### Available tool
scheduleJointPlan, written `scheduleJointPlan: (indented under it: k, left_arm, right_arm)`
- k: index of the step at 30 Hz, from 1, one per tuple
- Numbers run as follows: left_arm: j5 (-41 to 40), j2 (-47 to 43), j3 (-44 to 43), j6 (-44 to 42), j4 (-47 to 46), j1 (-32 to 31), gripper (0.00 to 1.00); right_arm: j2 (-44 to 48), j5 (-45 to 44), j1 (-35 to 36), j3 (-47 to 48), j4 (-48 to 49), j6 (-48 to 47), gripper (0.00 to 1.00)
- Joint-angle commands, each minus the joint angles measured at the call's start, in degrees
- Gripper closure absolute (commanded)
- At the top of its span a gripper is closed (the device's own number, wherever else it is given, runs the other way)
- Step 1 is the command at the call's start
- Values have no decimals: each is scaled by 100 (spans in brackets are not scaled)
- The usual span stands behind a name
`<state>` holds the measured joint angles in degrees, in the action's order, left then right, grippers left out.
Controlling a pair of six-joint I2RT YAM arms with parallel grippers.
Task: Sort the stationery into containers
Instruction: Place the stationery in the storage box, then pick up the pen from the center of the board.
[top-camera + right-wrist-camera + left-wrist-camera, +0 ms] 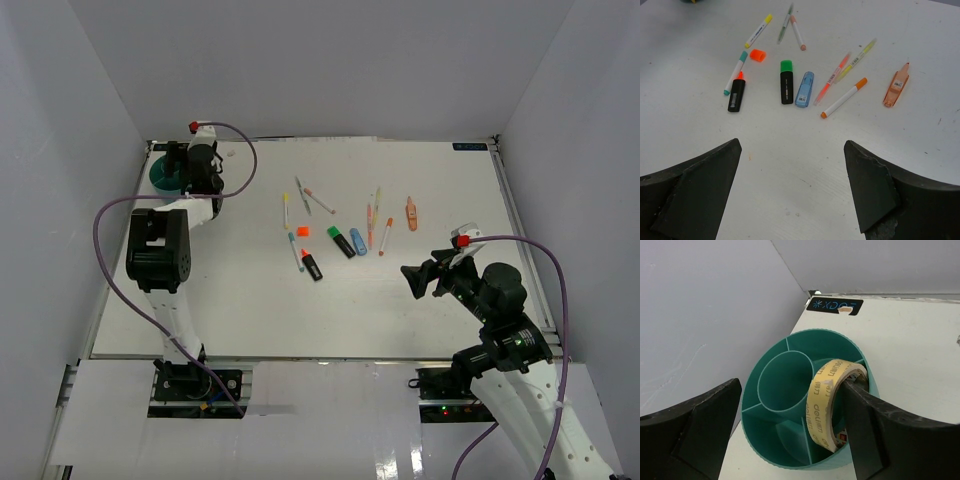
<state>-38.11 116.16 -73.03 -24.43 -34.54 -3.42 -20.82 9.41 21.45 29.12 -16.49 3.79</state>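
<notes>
Left wrist view shows our left gripper (791,384) spread wide over the teal organiser (825,331), tan tape ring (821,407) standing in an outer compartment; next, we judge, our open right gripper (792,143) takes the loose pens (842,98).

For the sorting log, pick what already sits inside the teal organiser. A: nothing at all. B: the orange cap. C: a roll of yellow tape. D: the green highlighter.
C: the left wrist view shows the roll of yellow tape standing on edge in an outer compartment of the teal organiser, while the green highlighter and orange cap lie out on the table.
</notes>
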Motion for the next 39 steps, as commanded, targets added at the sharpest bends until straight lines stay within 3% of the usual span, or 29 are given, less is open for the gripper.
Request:
scheduleJointPlan:
  k: [1,14,20,27,33,39]
  left_arm:
    - [180,-533,-264,350,255,61,9]
    - [646,-665,-519,1053,1089,140,5]
    - [1076,-1015,-572,1790,1713,140,10]
    - [2095,-1824,-756,3213,3339,140,2]
    - [3264,-2667,-537,4024,4868,140,2]
    - [4592,-3739,517,4490,5362,140,2]
  right_arm:
    - [52,52,34,-21,181,-89,10]
    - [43,70,34,-30,190,-98,10]
    - [60,87,34,-30,208,-98,10]
    - [-71,78,34,58,234,-2,10]
    - [-791,-70,43,576,-283,87,10]
    - [-1907,-106,43,1587,-820,69,10]
